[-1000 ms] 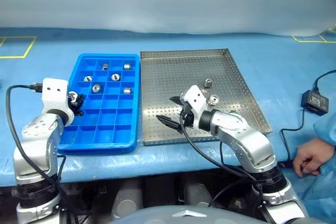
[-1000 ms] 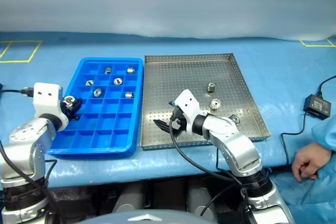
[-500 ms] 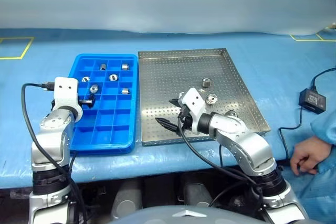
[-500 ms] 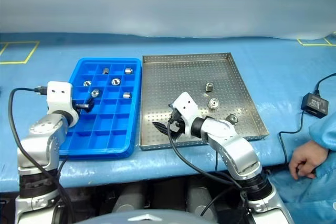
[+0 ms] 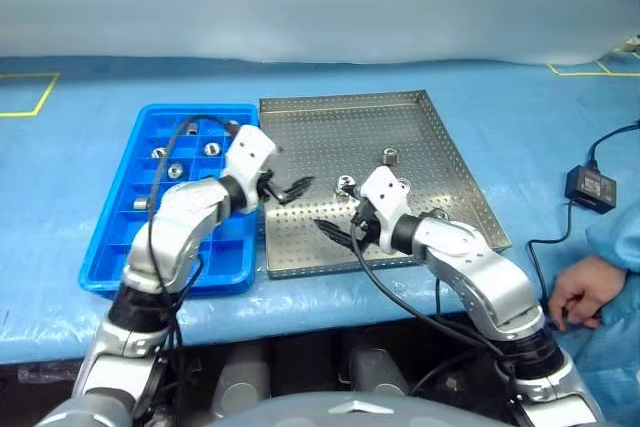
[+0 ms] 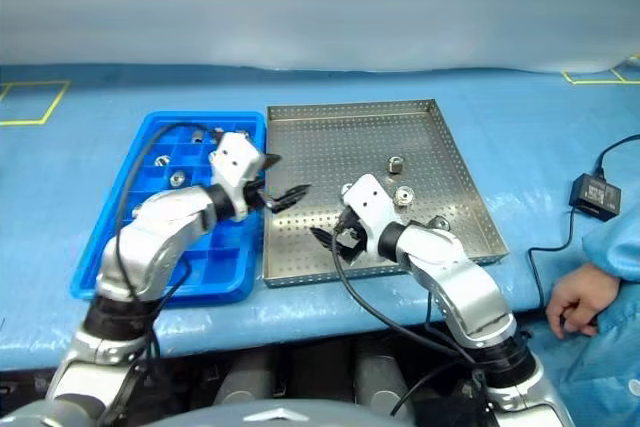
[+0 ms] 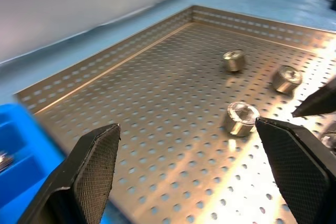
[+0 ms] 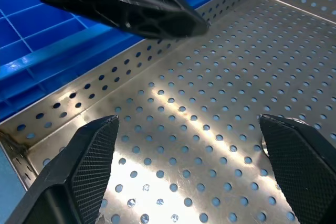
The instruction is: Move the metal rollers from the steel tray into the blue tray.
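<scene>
**Left Arm Aligned on the Nearest Roller**

Nearest the robot, along the front of the steel tray [image 5: 300, 232], the right gripper [image 5: 338, 230] hangs low over the perforated floor with its fingers spread wide and empty. Just beyond it, the left gripper [image 5: 289, 189] reaches across the tray's left rim, fingers also spread and empty, pointing toward the metal rollers [image 5: 347, 185]. The closest roller [image 7: 241, 118] lies ahead of the left fingers, offset toward the right one, standing on end with its bore upward. Judged from this line, the left arm is better aimed at it. Farther back stand two more rollers [image 7: 234, 60]. Several rollers already sit in the blue tray [image 5: 112, 267] on the bench [image 5: 60, 177].
</scene>
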